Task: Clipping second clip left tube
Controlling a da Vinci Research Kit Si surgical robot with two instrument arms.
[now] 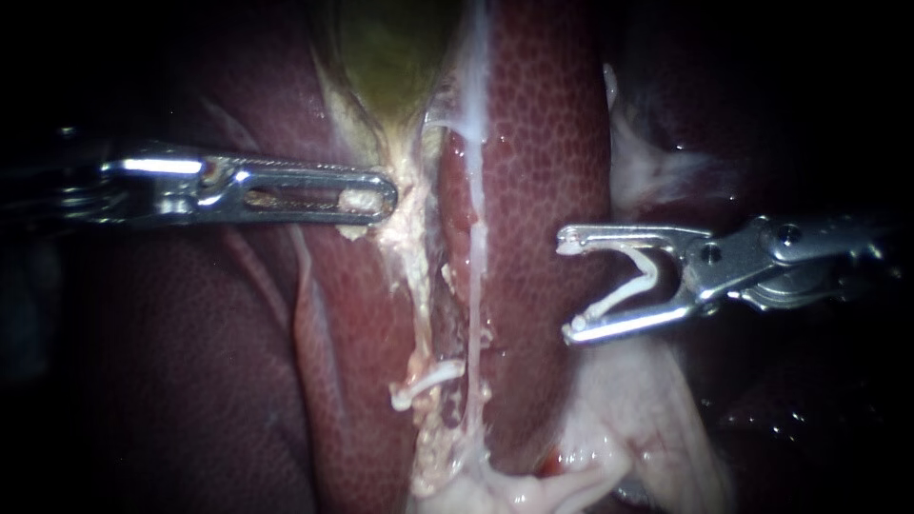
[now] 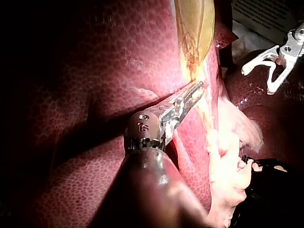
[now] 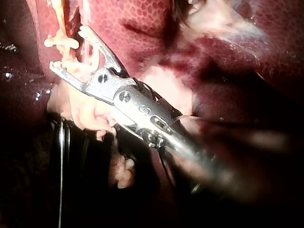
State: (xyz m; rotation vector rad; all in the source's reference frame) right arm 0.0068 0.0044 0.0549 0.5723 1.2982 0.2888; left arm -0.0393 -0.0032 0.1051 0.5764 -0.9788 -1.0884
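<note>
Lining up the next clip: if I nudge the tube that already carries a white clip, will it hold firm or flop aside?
The tube looks thin and frayed, so it likely bends aside and could tear. Its wet sheen suggests it slips. The left instrument seems to hold the tissue above it stretched, which may steady it somewhat.

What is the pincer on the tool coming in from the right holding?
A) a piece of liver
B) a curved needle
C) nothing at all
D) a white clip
D: a white clip sits in the pincer of the right instrument, touching both of its spread halves.
</note>
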